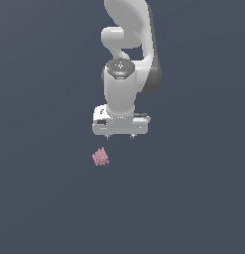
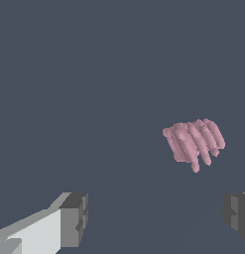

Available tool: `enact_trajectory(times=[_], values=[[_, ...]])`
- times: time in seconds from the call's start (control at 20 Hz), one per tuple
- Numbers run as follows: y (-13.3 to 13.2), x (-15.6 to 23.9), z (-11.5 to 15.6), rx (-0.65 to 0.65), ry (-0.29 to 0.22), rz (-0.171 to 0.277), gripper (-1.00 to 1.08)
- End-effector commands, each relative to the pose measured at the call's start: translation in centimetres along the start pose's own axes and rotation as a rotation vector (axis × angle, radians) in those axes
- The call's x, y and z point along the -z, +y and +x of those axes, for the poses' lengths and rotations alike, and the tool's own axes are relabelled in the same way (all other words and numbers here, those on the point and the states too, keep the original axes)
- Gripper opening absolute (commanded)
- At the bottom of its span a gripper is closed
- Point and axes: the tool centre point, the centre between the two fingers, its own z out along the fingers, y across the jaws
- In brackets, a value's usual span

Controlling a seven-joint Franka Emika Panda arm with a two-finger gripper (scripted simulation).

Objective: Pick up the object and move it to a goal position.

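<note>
Exterior view, worktop (image 1: 39,208): a flat, dark blue-grey surface fills the picture; nothing on it but the one small thing, and no goal marker shows.
Arm (image 1: 126,64): the white Panda reaches down from the upper edge with its wrist pointing straight at the surface, probably so the fingers can descend vertically onto something lying flat.
Tool (image 1: 120,136): hangs above the surface with only two short finger stubs showing under the white hand body. In the wrist view the tool (image 2: 156,216) has its two grey pads spread wide, one at each side of the picture, with bare surface between them. It holds nothing and touches nothing.
Object (image 1: 100,157): a small pink bumpy clump resting on the worktop, below the tool and a little toward the exterior view's left. In the wrist view the object (image 2: 194,142) lies outside the gap between the pads, nearer one of them, and apart from both.
Height: hard to judge from these angles; the tool seems clear of the surface.
Step in hand: by my reading, lining up over the clump before lowering.
</note>
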Motion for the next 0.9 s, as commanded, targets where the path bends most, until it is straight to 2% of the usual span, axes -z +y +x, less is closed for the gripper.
enact_trajectory(times=[0.0,0.4,0.85], values=[[0.0,0.0,0.0,0.000,0.000,0.000,1.00],[-1.2,2.4,1.5,0.064,0.051,-0.017,1.00],[-0.7,1.9,1.6,0.081,0.047,-0.017,1.00]])
